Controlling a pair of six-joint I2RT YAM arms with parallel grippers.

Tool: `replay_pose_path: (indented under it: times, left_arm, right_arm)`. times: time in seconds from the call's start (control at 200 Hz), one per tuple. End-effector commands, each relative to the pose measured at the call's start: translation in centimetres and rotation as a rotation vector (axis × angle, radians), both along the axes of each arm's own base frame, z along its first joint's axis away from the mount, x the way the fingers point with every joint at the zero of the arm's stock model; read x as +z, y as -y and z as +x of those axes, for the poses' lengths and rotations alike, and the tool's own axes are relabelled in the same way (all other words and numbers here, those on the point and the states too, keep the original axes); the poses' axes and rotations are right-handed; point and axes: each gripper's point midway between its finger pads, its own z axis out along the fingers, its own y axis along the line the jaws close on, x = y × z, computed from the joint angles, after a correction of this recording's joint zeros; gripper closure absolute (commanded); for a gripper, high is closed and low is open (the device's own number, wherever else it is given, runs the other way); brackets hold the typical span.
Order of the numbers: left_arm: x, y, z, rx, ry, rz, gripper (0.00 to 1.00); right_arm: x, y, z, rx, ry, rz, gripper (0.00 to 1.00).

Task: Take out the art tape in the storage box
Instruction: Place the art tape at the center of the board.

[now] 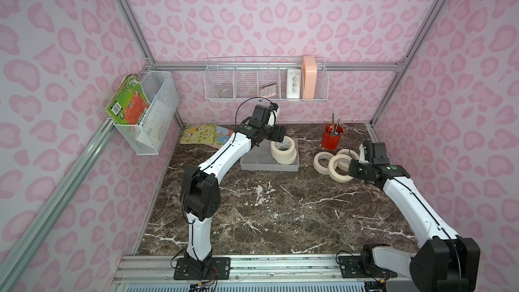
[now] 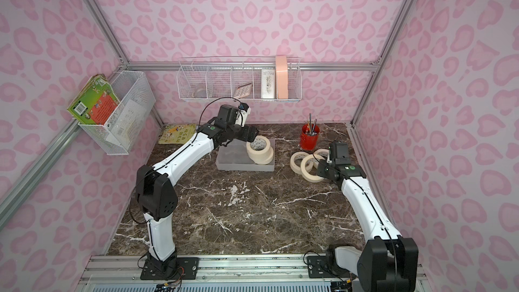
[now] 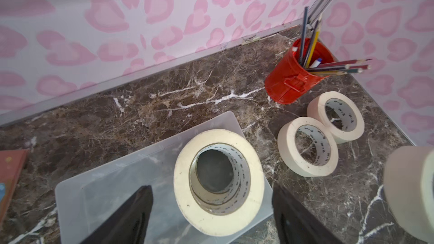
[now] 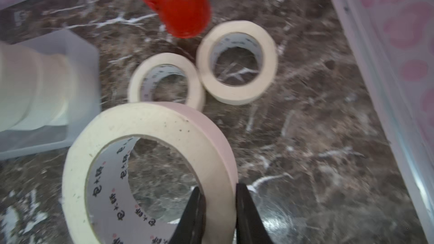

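Marble table (image 1: 280,214): storage box (image 1: 254,164) holds three tape rolls (image 1: 284,153); three are outside.

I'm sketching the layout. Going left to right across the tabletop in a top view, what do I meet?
picture books → storage box, with the tape stack at its right end → loose tape rolls. The red pencil pot overlaps those rolls, so I leave it out.

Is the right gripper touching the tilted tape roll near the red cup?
Touching. The right wrist view shows the right gripper shut on the tilted tape roll, one finger inside the ring and one outside, pinching its wall.
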Motion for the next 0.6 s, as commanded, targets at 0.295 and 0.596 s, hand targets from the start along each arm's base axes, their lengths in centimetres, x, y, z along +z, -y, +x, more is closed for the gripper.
replay_pose_path:
  times: [0.295, 0.596]
  left_arm:
    - [-5.6, -0.6, 1.4, 0.0, -0.099, 0.089, 0.21]
    - [-6.9, -2.9, 0.9, 0.038, -0.124, 0.144, 0.21]
  right_arm:
    - [-7.7, 8.9, -1.7, -0.306, -0.135, 0.05, 1.0]
    - [-10.1, 9.2, 3.2, -0.285, -0.097, 0.039, 1.0]
